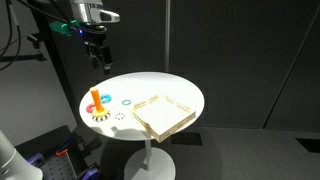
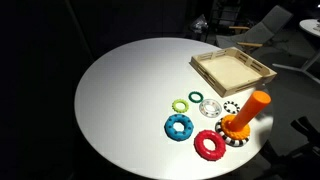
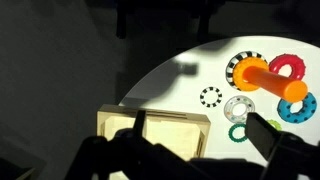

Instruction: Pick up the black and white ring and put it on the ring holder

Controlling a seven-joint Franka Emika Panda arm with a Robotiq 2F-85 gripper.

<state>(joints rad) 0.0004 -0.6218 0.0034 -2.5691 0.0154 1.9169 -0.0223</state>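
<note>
Six rings lie on the round white table (image 2: 110, 100) in an exterior view. Lowest in the frame are the red ring (image 2: 210, 145) and the blue ring (image 2: 180, 127), with the ring holder (image 2: 250, 112) just right of them. Above those, two green rings (image 2: 181, 104), a clear ring (image 2: 208, 108) and the black and white ring (image 2: 231, 107) form a row, the last close beside the holder's base. Higher up sits the wooden tray (image 2: 212, 80). Farthest back, in an exterior view, the gripper (image 1: 97, 62) hangs over the table's upper-left edge, jaws wide apart, holding nothing.

1. Round white table (image 2: 120, 100).
2. Shallow wooden tray (image 2: 233, 72), empty, at the table's 2 o'clock.
3. Green ring (image 2: 175, 105), at 9 o'clock of a clear ring (image 2: 202, 108).
4. Blue ring (image 2: 171, 127), at 10 o'clock of a red ring (image 2: 200, 146).
</note>
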